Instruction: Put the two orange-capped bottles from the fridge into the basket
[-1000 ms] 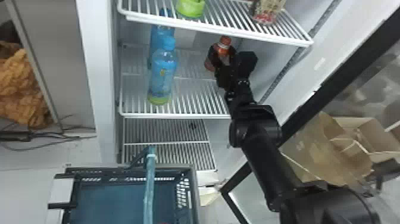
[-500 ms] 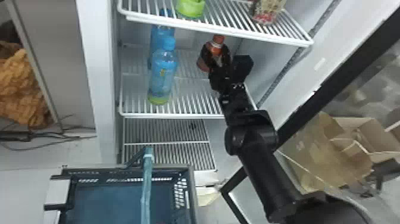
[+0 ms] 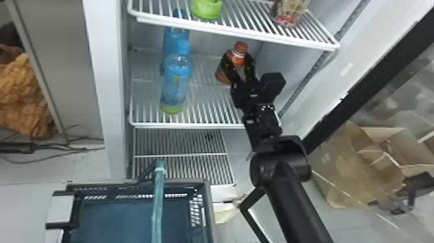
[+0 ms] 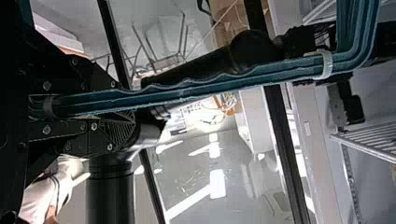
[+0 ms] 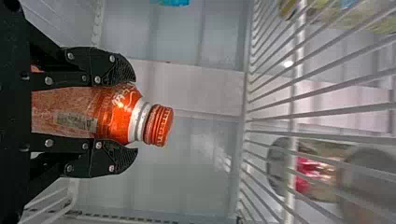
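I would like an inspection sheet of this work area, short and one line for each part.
Surface: wire shelf in the fridge; spills, nothing seen.
Job's things: one orange-capped bottle in the fridge, between the right gripper's fingers; whether it is lifted, cannot tell. Basket in front of the fridge.
Clutter: two blue bottles, front one and rear one, to the bottle's left; green item on the upper shelf.
Grippers: right closed on the bottle; left closed on the basket's handle.
Cables: black ones on the floor, left of the fridge.
Surroundings: open cardboard box to the right.
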You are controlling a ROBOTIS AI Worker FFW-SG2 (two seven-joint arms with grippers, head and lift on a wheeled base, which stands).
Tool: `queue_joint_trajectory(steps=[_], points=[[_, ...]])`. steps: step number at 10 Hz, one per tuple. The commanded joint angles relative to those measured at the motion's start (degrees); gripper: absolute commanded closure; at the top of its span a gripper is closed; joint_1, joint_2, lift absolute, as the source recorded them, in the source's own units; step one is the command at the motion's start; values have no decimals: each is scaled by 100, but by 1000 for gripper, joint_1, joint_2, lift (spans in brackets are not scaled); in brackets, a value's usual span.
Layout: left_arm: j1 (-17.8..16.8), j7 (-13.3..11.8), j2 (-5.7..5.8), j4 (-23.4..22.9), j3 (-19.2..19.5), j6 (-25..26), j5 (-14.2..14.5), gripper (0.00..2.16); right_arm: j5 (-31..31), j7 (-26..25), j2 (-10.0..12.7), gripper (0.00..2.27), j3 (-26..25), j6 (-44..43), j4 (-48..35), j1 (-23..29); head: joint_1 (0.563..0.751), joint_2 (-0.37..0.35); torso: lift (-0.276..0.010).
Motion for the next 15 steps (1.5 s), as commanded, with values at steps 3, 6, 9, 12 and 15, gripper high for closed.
queue_joint_trajectory(steps=[3, 6, 9, 12, 15], points=[[14, 0, -8, 0, 21, -13, -7, 1197, -55, 193, 11, 878, -333, 395, -1763, 1245, 695, -350, -235], [14, -9, -17, 0, 21, -13, 4, 1197, -398, 316, 11, 878, -436, 789, -3057, 2131, 695, -350, -235], [28, -18, -17, 0, 33, -13, 4, 1197, -730, 465, 82, 877, -607, 1450, -4069, 2932, 695, -350, -235], [42, -26, -26, 0, 44, 1, -19, 1196, -1187, 615, 152, 877, -745, 2322, -5532, 3804, 695, -350, -235], [56, -35, -34, -14, 44, 1, -7, 1196, -1666, 852, 152, 877, -825, 3376, -6615, 4409, 695, -350, -235]])
